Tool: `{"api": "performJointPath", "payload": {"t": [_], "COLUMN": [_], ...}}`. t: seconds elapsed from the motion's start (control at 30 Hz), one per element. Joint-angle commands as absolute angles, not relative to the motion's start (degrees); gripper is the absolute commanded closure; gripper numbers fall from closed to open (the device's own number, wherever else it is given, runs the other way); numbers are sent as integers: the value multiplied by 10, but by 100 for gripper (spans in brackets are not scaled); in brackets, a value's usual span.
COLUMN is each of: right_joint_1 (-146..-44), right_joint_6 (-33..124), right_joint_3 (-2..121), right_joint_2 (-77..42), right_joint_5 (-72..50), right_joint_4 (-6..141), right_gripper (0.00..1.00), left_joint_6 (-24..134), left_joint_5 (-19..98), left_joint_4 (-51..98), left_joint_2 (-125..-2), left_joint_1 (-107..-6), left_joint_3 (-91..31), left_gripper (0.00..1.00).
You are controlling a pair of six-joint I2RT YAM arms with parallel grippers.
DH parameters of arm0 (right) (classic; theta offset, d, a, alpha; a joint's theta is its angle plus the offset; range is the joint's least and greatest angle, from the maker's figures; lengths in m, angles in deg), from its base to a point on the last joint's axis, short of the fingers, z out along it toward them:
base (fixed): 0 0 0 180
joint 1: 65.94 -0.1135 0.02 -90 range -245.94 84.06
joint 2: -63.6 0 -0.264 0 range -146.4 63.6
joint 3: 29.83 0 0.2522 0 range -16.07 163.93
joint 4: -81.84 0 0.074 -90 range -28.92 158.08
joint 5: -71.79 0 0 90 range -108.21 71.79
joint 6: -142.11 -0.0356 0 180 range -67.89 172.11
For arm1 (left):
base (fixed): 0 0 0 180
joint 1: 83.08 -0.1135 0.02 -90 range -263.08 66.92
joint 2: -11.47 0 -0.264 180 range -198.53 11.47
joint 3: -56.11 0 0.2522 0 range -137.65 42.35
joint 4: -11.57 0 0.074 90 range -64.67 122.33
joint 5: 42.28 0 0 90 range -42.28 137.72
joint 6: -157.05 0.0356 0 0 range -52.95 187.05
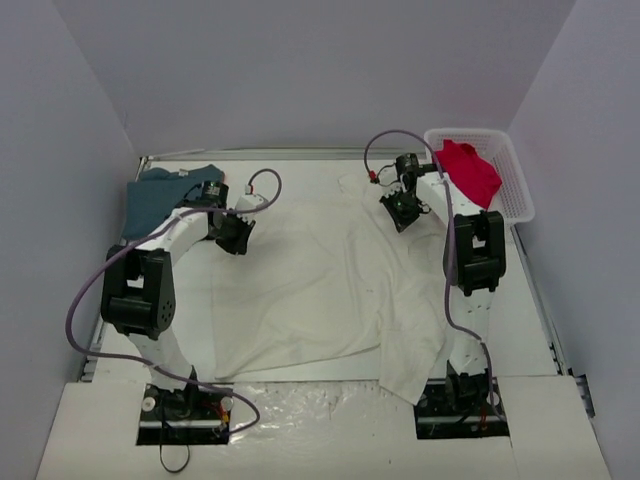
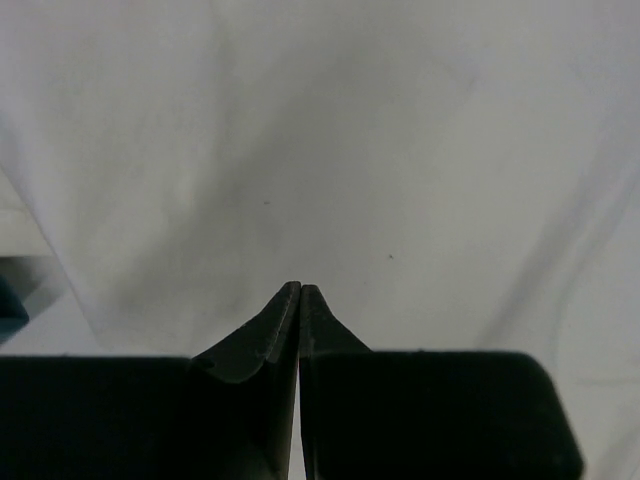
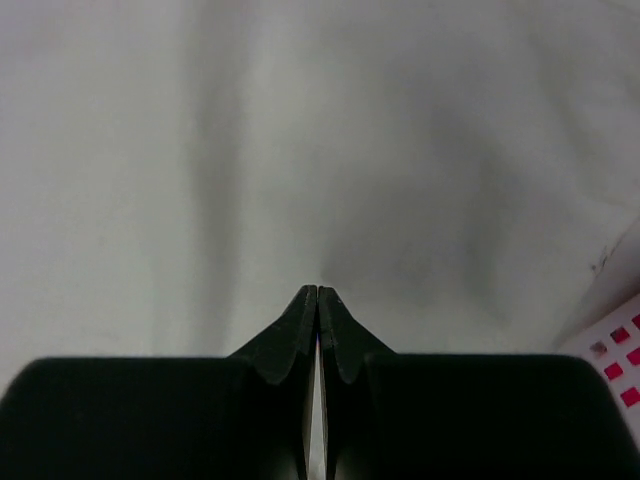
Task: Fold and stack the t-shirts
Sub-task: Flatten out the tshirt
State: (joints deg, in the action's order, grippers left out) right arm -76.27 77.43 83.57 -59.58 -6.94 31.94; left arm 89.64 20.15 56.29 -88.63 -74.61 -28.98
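Left gripper (image 1: 237, 240): closed, tips on cream shirt (image 1: 310, 285).
Right gripper (image 1: 400, 215): closed likewise.
Upper left: teal shirt (image 1: 158, 200).
Upper right: red shirt (image 1: 468, 168) in basket (image 1: 517, 192).

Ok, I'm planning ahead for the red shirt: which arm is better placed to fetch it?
Right, I'd judge. The right hand is next to the basket holding the red t-shirt; the left hand is across the cream-white t-shirt, by the teal t-shirt.

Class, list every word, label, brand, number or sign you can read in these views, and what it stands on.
None: no readable text shows on the cream-white t-shirt, the teal-blue t-shirt, the red t-shirt or the white lattice basket.
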Motion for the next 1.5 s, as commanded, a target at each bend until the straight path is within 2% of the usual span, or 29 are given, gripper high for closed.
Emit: {"api": "performJointPath", "payload": {"t": [0.0, 0.17, 0.4, 0.77, 0.93, 1.17, 1.47], "right_joint_1": [-768, -768, -767, -752, -751, -761, -769], "right_joint_6": [757, 754, 745, 737, 734, 738, 747], "right_joint_3": [890, 944, 1014, 1126, 1183, 1256, 1261], "right_joint_2": [-630, -695, -756, -833, -871, -933, -925], "right_joint_5": [-117, -149, -200, -233, -202, -220, -229], "right_joint_4": [312, 310, 309, 308, 310, 315, 362], "right_gripper": [100, 100, 100, 100, 100, 100, 100], "left_joint_6": [862, 841, 828, 824, 825, 839, 863], "left_joint_5": [262, 345, 402, 378, 369, 396, 417], "left_joint_4": [546, 549, 579, 617, 629, 634, 658], "left_joint_2": [-923, -979, -1057, -1161, -1200, -1257, -1328], "left_joint_1": [-736, -728, -726, -732, -734, -737, -739], "left_joint_3": [-330, -367, -443, -609, -685, -781, -901], "left_gripper": [98, 98, 98, 98, 98, 98, 98]}}
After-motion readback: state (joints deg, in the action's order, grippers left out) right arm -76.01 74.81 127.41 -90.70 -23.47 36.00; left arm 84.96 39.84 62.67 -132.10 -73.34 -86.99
